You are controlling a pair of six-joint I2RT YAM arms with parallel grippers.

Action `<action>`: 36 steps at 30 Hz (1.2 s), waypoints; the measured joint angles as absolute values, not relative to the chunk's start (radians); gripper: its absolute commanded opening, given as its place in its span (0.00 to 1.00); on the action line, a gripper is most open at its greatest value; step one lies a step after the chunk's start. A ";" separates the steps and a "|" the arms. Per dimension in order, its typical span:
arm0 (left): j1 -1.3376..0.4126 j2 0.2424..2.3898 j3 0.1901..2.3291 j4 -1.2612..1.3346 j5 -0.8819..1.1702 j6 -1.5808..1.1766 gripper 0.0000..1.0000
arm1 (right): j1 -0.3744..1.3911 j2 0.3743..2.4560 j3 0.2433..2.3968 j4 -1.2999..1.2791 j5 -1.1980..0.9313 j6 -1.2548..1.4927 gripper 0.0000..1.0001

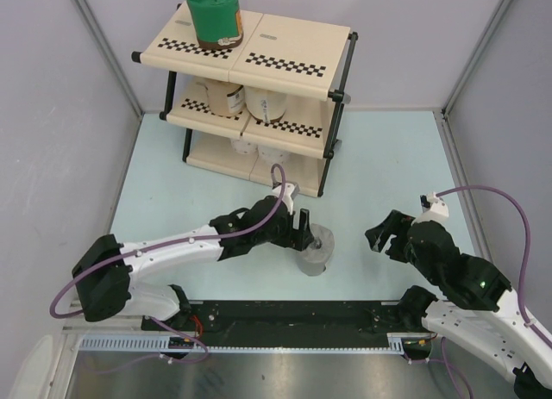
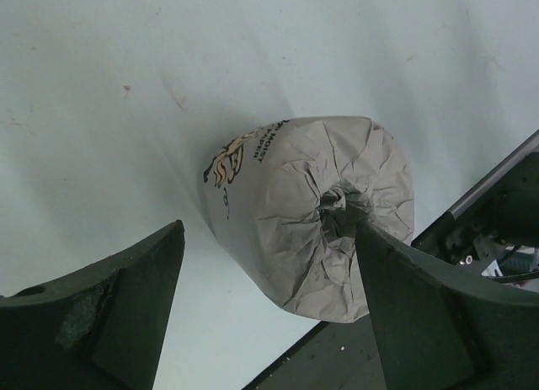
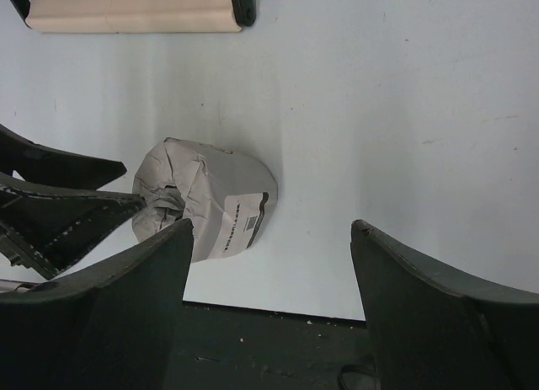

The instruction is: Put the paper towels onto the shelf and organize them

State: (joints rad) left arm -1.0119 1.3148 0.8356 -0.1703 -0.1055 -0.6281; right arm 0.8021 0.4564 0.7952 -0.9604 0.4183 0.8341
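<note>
Nearly done: the shelf [image 1: 285,39] seems to hold five rolls [image 1: 213,18] (shadowy lower down); the grey roll [image 1: 316,252] lies on the table [image 1: 388,158], your left gripper [image 1: 304,229] spread at its core, right gripper [image 1: 384,242] spread, empty

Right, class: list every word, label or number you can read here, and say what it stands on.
"MOIST": on the grey roll, left wrist view; the rest of that print is too small to read.
The white label on the same roll, right wrist view: blurred, unreadable.
Print on the green roll: too small to read.
</note>
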 measured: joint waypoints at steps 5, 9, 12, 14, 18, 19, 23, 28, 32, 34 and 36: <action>-1.041 1.351 0.848 -0.176 -0.113 -0.627 0.85 | 0.802 0.457 0.795 -0.960 0.418 0.834 0.81; -1.052 1.389 0.867 -0.181 -0.129 -0.623 0.85 | 0.802 0.457 0.795 -0.960 0.418 0.834 0.81; -1.054 1.418 0.880 -0.185 -0.134 -0.620 0.82 | 0.801 0.457 0.795 -0.960 0.418 0.834 0.81; -1.054 1.443 0.894 -0.193 -0.144 -0.620 0.78 | 0.801 0.457 0.795 -0.960 0.418 0.834 0.81; -1.054 1.473 0.923 -0.213 -0.161 -0.617 0.64 | 0.801 0.457 0.795 -0.960 0.418 0.834 0.81; -1.054 1.478 0.930 -0.218 -0.162 -0.613 0.63 | 0.801 0.457 0.795 -0.961 0.418 0.834 0.81; -1.056 1.490 0.943 -0.225 -0.162 -0.601 0.58 | 0.801 0.456 0.795 -0.961 0.418 0.834 0.81; -1.067 1.505 0.962 -0.249 -0.160 -0.593 0.62 | 0.801 0.456 0.795 -0.961 0.418 0.834 0.81; -1.086 1.513 0.978 -0.271 -0.163 -0.579 0.63 | 0.801 0.456 0.795 -0.961 0.418 0.835 0.81; -1.093 1.514 0.979 -0.279 -0.164 -0.575 0.62 | 0.801 0.456 0.795 -0.961 0.418 0.835 0.81; -1.098 1.514 0.979 -0.285 -0.165 -0.575 0.60 | 0.801 0.456 0.795 -0.961 0.418 0.836 0.81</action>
State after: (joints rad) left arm -1.0981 1.5143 0.9787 -0.2852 -0.1654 -0.5747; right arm 0.8009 0.4561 0.7952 -0.9611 0.4183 0.8356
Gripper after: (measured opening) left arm 0.625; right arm 0.811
